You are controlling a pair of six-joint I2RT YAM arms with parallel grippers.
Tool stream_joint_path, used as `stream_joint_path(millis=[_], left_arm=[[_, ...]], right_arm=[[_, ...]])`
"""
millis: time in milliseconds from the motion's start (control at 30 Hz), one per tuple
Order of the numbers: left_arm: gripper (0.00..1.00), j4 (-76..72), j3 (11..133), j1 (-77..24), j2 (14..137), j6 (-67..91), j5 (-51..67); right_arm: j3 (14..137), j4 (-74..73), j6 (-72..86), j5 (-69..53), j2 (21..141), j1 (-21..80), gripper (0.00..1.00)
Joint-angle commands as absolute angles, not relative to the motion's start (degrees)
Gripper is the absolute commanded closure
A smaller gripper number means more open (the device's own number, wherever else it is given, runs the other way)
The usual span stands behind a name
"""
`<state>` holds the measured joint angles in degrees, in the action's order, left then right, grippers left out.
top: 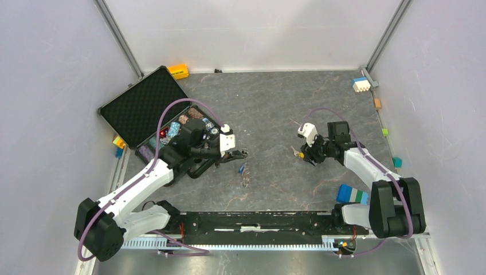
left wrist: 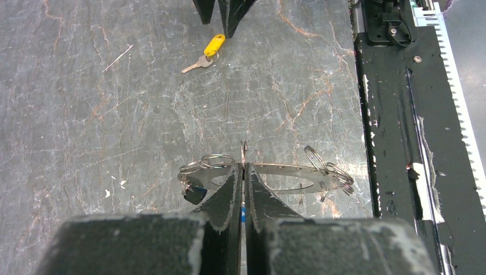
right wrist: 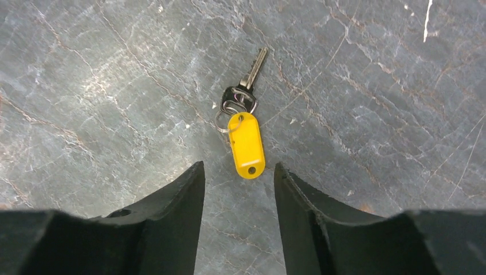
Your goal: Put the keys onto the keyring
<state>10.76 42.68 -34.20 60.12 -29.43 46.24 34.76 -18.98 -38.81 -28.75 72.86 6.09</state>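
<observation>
The left arm (top: 137,183) extends from its base at the near left toward the table centre, with the left gripper (top: 241,154) pointing right. The right arm (top: 367,166) bends at the elbow and reaches left, placing the right gripper (top: 305,156) low over the table (top: 269,103). The left wrist view resolves what the top view cannot: the left gripper's jaws are clamped together on a small upright split ring of the keyring (left wrist: 286,175), a flat silvery metal loop carrying several split rings, which lies crosswise just past the fingertips. The blue key (left wrist: 195,193) shows near the middle of the loop, partly hidden by a finger. Whether the keyring clears the table cannot be determined. The right wrist view shows the right gripper's jaws spread apart and holding nothing. The yellow key (right wrist: 246,143), with yellow tag, split ring and silver blade, lies flat on the table, its tag end at the mouth of the gap, touching neither finger. Only the top view shows the open black case (top: 143,109) at the far left.
</observation>
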Motion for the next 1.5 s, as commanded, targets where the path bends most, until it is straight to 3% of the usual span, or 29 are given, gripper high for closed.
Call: stream_joint_path(millis=[0,333,633,900,1200,1467], left_arm=[[0.98,8.52,43.69,-34.2,59.86,-30.21,47.82],[0.98,8.52,43.38,-34.19,59.06,-30.02,48.0],[0.98,8.81,43.03,-34.24,58.25,-30.96,47.95],[0.98,9.1,42.55,-34.22,58.02,-32.48,48.52],[0.98,10.49,42.98,-34.21,58.06,-34.18,48.08],[0.98,10.72,42.91,-34.19,58.07,-34.72,48.1]], right_arm=[[37.73,-17.16,-38.7,-33.07,71.52,5.9,0.44],[42.57,-18.44,-40.94,-39.56,80.74,6.82,0.55],[48.08,-32.09,-61.62,-42.04,83.5,8.28,0.48],[53.06,-40.89,-78.23,-36.15,88.07,9.24,0.45],[50.54,-36.04,-79.12,-29.26,88.87,14.26,0.47],[51.46,-36.44,-78.97,-26.01,90.6,16.72,0.55]])
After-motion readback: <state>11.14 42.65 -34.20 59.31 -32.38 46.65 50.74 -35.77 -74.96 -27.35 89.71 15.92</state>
